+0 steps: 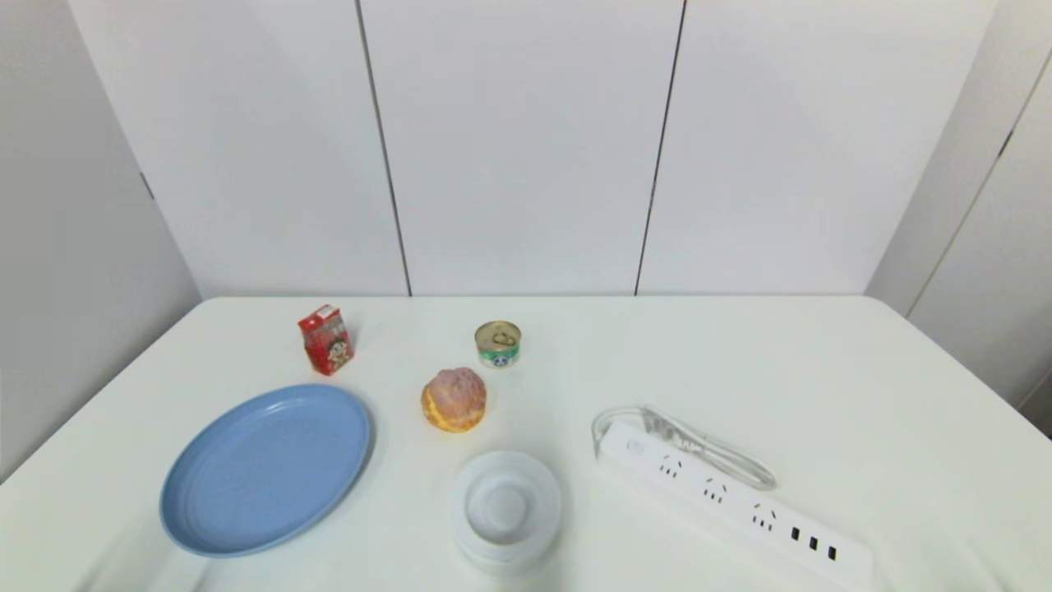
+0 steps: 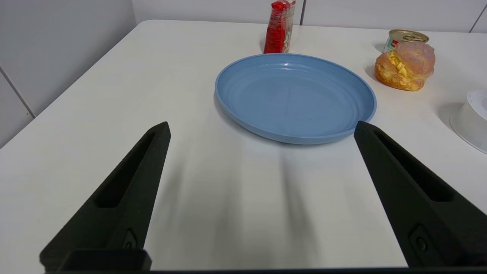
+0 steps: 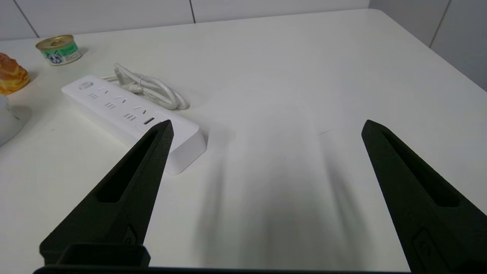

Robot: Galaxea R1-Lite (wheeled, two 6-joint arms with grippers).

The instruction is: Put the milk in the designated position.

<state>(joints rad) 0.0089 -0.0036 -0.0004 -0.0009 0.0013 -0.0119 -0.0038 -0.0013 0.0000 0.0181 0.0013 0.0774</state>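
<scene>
no text can be read on the milk carton (image 1: 326, 339) or the tin can's label (image 1: 497, 344).

Bright, even light; soft shadows; sharp focus.

Milk carton (image 1: 326, 339): small red box, white top, cartoon child's face on the front panel. Standing upright on the white table, far-left area near the back edge, turned slightly so 1 corner faces the head camera. Nothing touching it. In the left wrist view it shows side-on as a narrow red box (image 2: 279, 26), upright. Designated position: plain white tabletop, no outline or marker visible, so cannot tell where it is.
</scene>
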